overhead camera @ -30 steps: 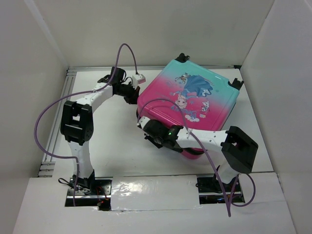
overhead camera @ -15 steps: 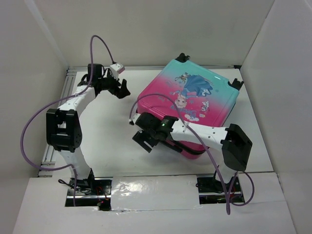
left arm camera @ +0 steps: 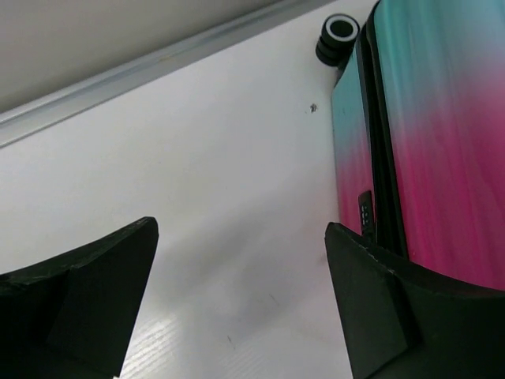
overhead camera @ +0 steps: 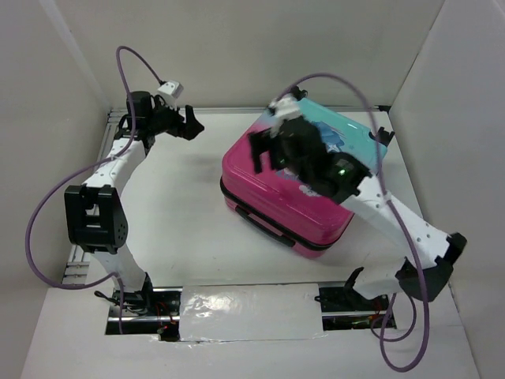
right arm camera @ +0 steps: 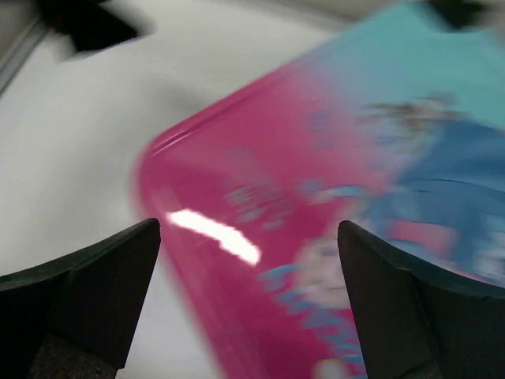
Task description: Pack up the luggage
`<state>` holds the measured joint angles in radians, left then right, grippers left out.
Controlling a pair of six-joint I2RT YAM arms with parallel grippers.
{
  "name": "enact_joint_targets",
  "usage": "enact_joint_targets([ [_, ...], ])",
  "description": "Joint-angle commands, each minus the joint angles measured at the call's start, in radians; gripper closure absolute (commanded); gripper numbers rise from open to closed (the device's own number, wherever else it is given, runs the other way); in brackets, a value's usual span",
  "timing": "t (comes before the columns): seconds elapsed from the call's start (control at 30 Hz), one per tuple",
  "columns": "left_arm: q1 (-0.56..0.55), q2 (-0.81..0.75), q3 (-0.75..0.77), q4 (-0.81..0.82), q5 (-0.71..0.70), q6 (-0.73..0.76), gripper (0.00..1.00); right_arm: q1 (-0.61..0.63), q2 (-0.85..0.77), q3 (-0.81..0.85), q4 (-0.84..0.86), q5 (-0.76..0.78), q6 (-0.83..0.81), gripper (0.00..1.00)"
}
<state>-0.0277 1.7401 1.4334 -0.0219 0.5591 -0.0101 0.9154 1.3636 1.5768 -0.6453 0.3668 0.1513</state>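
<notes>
While luggage (overhead camera: 284, 197) lies closed, left hand (left arm camera: 241, 229), right hand (right arm camera: 248, 225) — spread

You are looking at one piece of luggage (overhead camera: 264, 172) on one table (overhead camera: 181, 217). You are running two arms, left arm (overhead camera: 95, 217) and right arm (overhead camera: 394, 221), each carrying one gripper (two in all: left gripper (overhead camera: 192, 125), right gripper (right arm camera: 248, 227)). Two purple cables (overhead camera: 38, 213) are looping overhead, one per arm.

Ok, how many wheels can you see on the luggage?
2. One wheel sits at the far corner of the luggage by the back wall, another wheel at its right teal corner. Others may be hidden underneath.
</notes>
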Motion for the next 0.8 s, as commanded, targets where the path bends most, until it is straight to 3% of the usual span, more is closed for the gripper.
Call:
enact_joint_targets([
  [0.0, 0.0, 0.03, 0.082, 0.053, -0.031, -0.112, 0.0, -0.296, -0.057, 0.003, -0.045, 0.184, 0.123, 0.0],
  [0.1, -0.011, 0.059, 0.094, 0.043, -0.031, -0.135, 0.0, -0.522, -0.083, -0.023, -0.12, 0.143, 0.183, 0.0],
  [0.2, -0.035, 0.081, 0.094, 0.043, -0.053, -0.145, 0.0, -0.877, -0.127, -0.102, -0.131, 0.042, 0.25, 0.0],
  [0.33, -0.084, 0.119, 0.123, 0.016, -0.145, -0.145, 0.0, -1.09, -0.216, -0.228, -0.1, -0.025, 0.342, 0.0],
  [0.6, -0.179, 0.222, 0.203, -0.052, -0.267, -0.104, 0.0, -1.141, -0.215, -0.375, -0.165, 0.093, 0.439, 0.0],
  [0.77, -0.213, 0.231, 0.161, -0.052, -0.243, -0.08, 0.03, -1.141, -0.224, -0.503, -0.102, 0.109, 0.479, 0.0],
])
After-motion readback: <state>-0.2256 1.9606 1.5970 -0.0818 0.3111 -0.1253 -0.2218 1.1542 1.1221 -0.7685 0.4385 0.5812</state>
